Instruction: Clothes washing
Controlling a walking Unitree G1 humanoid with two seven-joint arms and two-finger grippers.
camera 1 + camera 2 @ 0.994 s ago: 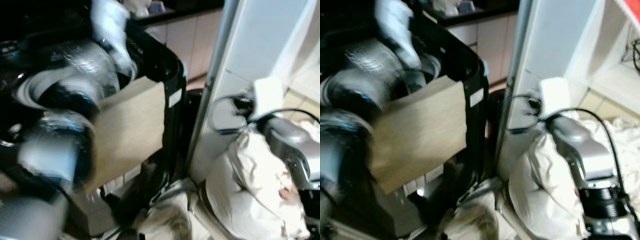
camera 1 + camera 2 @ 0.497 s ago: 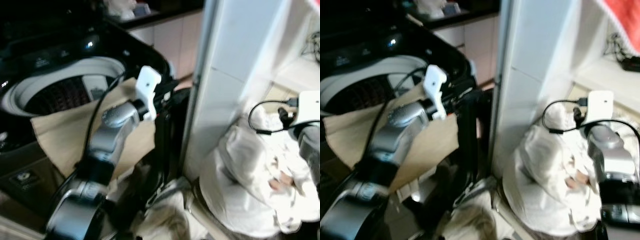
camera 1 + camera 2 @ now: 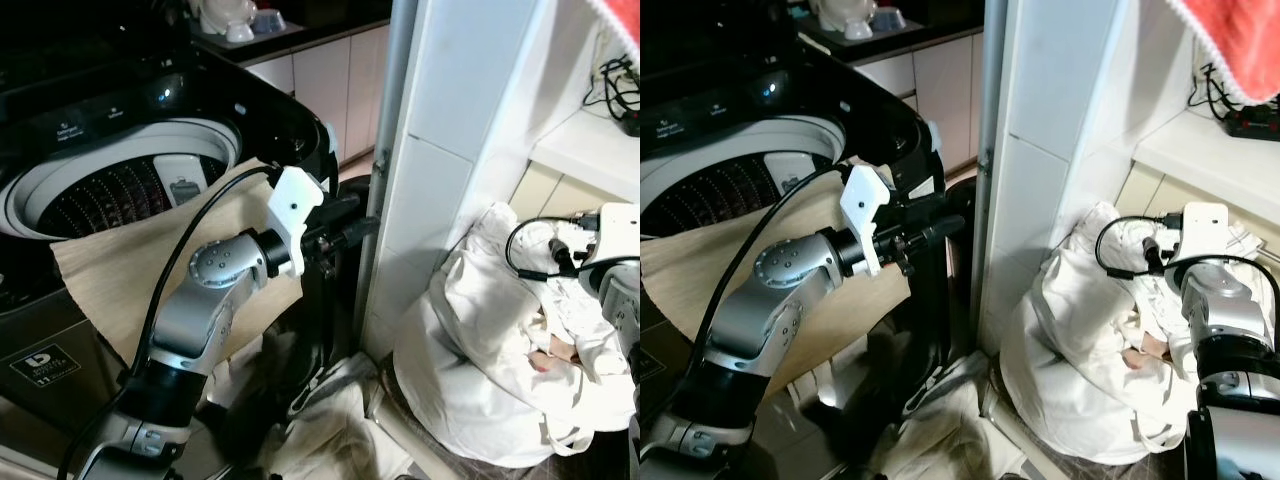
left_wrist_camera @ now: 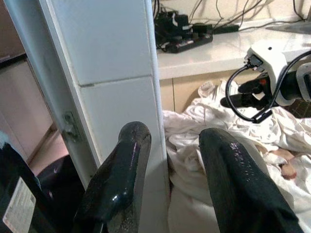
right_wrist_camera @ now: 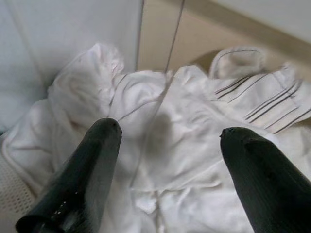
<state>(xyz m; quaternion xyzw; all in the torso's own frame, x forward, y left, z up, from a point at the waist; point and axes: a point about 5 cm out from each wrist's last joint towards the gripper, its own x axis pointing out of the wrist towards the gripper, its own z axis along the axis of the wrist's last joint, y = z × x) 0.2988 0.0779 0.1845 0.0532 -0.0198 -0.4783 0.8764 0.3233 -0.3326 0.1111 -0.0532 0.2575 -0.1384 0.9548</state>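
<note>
— While the left gripper [image 4: 170, 160] points past the washing machine [image 3: 120, 170], fingers parted and empty, where's the laundry?
— White clothes [image 3: 1090, 340] heaped beside the pillar [image 3: 440, 150]; right gripper [image 5: 165, 150] spread wide above them, holding nothing.

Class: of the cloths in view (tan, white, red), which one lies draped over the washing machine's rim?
The tan cloth: it hangs over the washing machine rim, behind the left arm.

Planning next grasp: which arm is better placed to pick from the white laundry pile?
Right, probably. The right gripper is open, directly over the white laundry pile. The left gripper, also open, points past the washing machine towards the white pillar.
</note>
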